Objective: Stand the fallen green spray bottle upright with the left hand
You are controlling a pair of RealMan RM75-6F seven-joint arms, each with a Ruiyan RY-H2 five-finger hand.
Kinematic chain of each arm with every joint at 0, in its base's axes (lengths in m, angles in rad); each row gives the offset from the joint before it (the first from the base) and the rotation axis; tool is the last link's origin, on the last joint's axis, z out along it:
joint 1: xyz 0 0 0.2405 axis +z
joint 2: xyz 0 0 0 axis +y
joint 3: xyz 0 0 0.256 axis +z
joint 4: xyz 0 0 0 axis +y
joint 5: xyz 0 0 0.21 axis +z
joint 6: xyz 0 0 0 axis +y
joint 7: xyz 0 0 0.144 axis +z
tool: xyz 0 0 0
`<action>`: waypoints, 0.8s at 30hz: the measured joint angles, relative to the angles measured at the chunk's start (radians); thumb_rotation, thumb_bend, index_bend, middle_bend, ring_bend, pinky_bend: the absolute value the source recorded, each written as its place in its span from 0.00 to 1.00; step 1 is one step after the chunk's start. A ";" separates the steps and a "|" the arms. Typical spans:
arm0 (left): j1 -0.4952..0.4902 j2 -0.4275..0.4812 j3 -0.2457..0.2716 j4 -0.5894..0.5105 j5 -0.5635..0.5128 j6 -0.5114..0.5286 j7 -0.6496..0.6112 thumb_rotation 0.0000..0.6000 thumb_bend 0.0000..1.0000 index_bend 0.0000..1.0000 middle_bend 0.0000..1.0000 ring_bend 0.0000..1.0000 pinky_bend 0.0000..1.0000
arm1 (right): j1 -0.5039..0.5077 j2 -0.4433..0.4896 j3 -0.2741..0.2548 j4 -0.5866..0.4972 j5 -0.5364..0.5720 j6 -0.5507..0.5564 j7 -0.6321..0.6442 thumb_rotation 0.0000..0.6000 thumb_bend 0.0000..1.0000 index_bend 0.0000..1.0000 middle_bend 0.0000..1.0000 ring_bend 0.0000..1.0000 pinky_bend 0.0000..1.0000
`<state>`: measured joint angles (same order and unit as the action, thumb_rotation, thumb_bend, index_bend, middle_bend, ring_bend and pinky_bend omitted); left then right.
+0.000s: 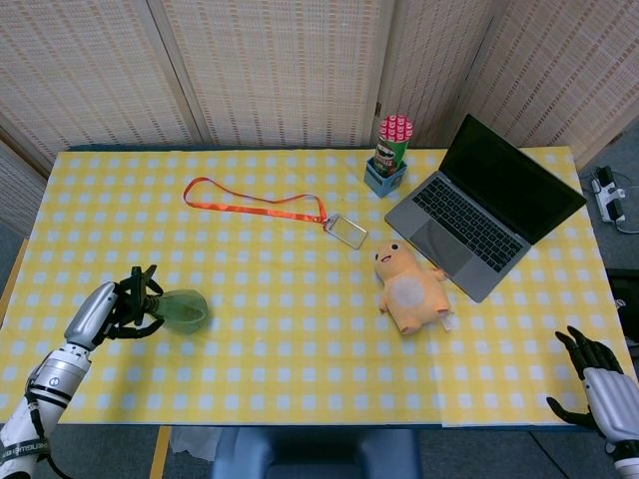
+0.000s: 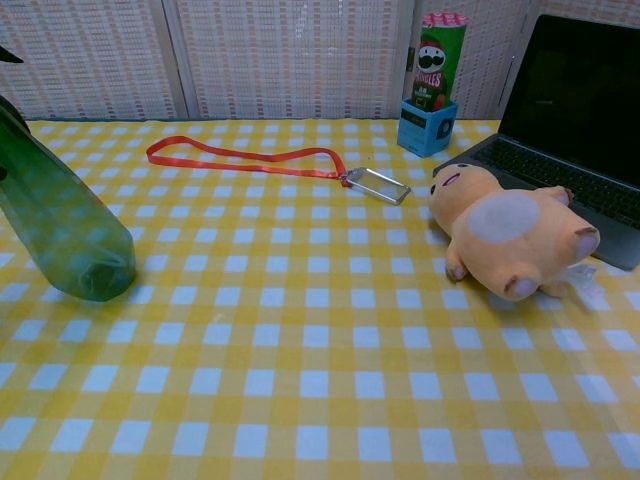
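Fingers (image 1: 137,295) of left hand (image 1: 118,305) wrap the translucent green plastic spray bottle (image 1: 180,309) near its neck, tilting its base toward the desk (image 1: 300,369) for uprighting.

A table (image 1: 300,384) covered in a yellow-and-white checked cloth carried an orange lanyard (image 1: 254,205) with its clear badge holder (image 1: 346,231). A yellow plush toy (image 1: 409,290) lay just beside an open laptop (image 1: 489,208). Near the far edge a Pringles can (image 1: 392,143) stood in a small blue box (image 1: 383,178).

Translucent glossy plastic spray bottle (image 2: 62,226); matt checked tablecloth (image 2: 320,380)
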<state>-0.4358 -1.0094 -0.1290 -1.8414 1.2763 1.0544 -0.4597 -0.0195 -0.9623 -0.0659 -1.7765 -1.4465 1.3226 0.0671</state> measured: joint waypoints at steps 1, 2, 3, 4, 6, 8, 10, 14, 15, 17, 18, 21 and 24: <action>-0.004 0.005 -0.003 -0.003 -0.008 -0.005 0.007 1.00 0.42 0.71 1.00 1.00 1.00 | 0.001 -0.001 0.000 0.000 0.001 -0.001 -0.001 0.99 0.29 0.00 0.00 0.00 0.00; -0.005 0.005 -0.005 -0.004 -0.012 -0.006 0.012 1.00 0.42 0.71 1.00 1.00 1.00 | 0.001 -0.001 0.000 0.000 0.003 -0.001 -0.003 0.99 0.29 0.00 0.00 0.00 0.00; -0.007 0.004 -0.007 -0.005 -0.015 -0.006 0.015 1.00 0.42 0.71 1.00 1.00 1.00 | 0.001 -0.002 0.001 0.000 0.005 -0.001 -0.003 0.99 0.29 0.00 0.00 0.00 0.00; -0.009 0.004 -0.010 -0.005 -0.022 -0.009 0.018 1.00 0.42 0.71 1.00 1.00 1.00 | 0.001 -0.001 0.001 0.000 0.005 0.000 -0.003 0.99 0.29 0.00 0.00 0.00 0.00; -0.011 0.001 -0.016 -0.004 -0.031 -0.015 0.021 1.00 0.42 0.71 1.00 1.00 1.00 | 0.001 -0.002 0.001 0.000 0.007 -0.001 -0.003 0.99 0.29 0.00 0.00 0.00 0.00; -0.013 -0.005 -0.021 -0.001 -0.035 -0.018 0.021 1.00 0.42 0.68 1.00 1.00 1.00 | 0.002 -0.002 0.001 0.000 0.008 -0.004 -0.004 0.99 0.29 0.00 0.00 0.00 0.00; -0.014 -0.009 -0.023 0.001 -0.033 -0.020 0.021 1.00 0.41 0.60 1.00 1.00 1.00 | 0.004 -0.003 0.000 0.001 0.010 -0.009 -0.006 0.99 0.29 0.00 0.00 0.00 0.00; -0.015 -0.014 -0.026 0.007 -0.021 -0.023 0.014 1.00 0.36 0.39 1.00 1.00 1.00 | 0.005 -0.003 0.001 0.000 0.012 -0.009 -0.005 0.99 0.29 0.00 0.00 0.00 0.00; -0.015 -0.016 -0.028 0.009 -0.020 -0.021 0.011 1.00 0.33 0.34 1.00 1.00 1.00 | 0.005 -0.002 0.000 0.000 0.012 -0.008 -0.004 0.99 0.29 0.00 0.00 0.00 0.00; -0.013 -0.021 -0.032 0.016 -0.018 -0.016 0.000 1.00 0.28 0.26 1.00 1.00 1.00 | 0.004 -0.001 0.000 0.000 0.010 -0.007 -0.003 0.99 0.29 0.00 0.00 0.00 0.00; -0.012 -0.023 -0.034 0.018 -0.017 -0.014 -0.005 1.00 0.26 0.22 1.00 1.00 1.00 | 0.005 -0.001 -0.001 0.000 0.010 -0.008 -0.002 0.99 0.29 0.00 0.00 0.00 0.00; -0.009 -0.028 -0.041 0.028 -0.010 -0.004 -0.018 1.00 0.21 0.12 1.00 1.00 1.00 | 0.006 -0.001 -0.002 0.000 0.009 -0.010 -0.003 0.99 0.29 0.00 0.00 0.00 0.00; -0.007 -0.027 -0.046 0.030 -0.008 -0.004 -0.027 1.00 0.18 0.09 1.00 1.00 1.00 | 0.007 -0.002 -0.003 0.000 0.009 -0.012 -0.004 0.99 0.29 0.00 0.00 0.00 0.00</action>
<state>-0.4428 -1.0361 -0.1745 -1.8114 1.2680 1.0507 -0.4869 -0.0129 -0.9640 -0.0687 -1.7764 -1.4380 1.3108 0.0629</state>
